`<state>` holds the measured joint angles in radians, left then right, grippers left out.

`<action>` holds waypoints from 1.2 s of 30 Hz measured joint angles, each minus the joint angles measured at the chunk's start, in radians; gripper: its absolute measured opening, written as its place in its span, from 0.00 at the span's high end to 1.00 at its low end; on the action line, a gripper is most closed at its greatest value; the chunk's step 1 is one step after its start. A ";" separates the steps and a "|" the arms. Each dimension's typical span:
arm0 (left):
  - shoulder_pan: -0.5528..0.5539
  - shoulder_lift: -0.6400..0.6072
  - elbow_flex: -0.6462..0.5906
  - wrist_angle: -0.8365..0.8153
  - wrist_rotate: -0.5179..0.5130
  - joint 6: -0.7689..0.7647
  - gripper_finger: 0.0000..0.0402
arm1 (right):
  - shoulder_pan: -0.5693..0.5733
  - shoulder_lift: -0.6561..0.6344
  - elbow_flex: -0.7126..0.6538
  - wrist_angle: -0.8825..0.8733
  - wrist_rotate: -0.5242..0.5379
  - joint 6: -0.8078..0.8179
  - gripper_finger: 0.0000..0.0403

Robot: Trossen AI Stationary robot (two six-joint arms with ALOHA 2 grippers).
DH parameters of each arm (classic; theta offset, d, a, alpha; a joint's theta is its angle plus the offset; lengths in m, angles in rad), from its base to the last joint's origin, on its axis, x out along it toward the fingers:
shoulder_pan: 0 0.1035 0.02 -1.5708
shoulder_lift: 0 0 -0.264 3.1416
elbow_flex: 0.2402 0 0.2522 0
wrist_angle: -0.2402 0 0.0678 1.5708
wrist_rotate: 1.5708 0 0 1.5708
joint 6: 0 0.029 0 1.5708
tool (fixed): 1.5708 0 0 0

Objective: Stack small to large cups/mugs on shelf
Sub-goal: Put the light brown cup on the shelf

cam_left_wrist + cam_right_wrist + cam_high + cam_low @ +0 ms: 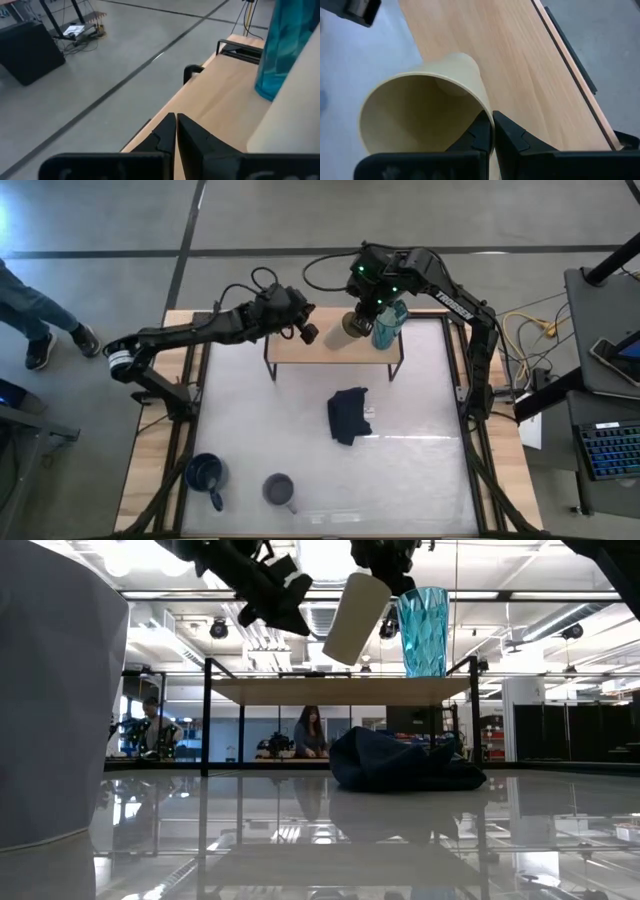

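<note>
Gripping tilted beige cup, right pincer (left pincer clenched), teal mug beside, on shelf.

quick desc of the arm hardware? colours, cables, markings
Both arms are dark, slim and jointed. The right arm has white lettering along one link and green lights near its wrist; the left arm has a white band near its base. Black cables loop off both. Fingers are black, angular and tapered.

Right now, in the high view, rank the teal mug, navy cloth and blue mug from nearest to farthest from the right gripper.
From the right gripper, shut on the beige cup's rim:
1. Teal mug, beside it on the shelf.
2. Navy cloth, mid-table.
3. Blue mug, near left corner.
</note>
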<state>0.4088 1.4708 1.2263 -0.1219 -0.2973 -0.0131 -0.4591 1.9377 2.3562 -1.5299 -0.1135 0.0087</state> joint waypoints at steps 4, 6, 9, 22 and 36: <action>0.004 0.038 0.001 -0.001 0.013 -0.007 1.00 | 0.000 0.000 0.000 0.002 -0.019 0.023 0.98; 0.004 0.063 0.010 0.000 0.047 -0.008 1.00 | -0.001 -0.001 0.000 0.007 -0.029 0.037 0.98; 0.002 0.100 0.029 0.006 0.065 -0.028 1.00 | -0.002 -0.001 0.000 0.012 -0.029 0.044 0.98; 0.010 0.113 0.021 0.041 0.194 -0.033 1.00 | -0.012 -0.001 0.000 0.012 -0.017 0.074 0.98; 0.010 0.117 0.010 0.042 0.218 -0.058 1.00 | -0.039 -0.001 0.000 0.012 0.055 0.085 0.98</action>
<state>0.4191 1.5883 1.2366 -0.0796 -0.0788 -0.0715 -0.4982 1.9367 2.3561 -1.5177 -0.0589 0.0940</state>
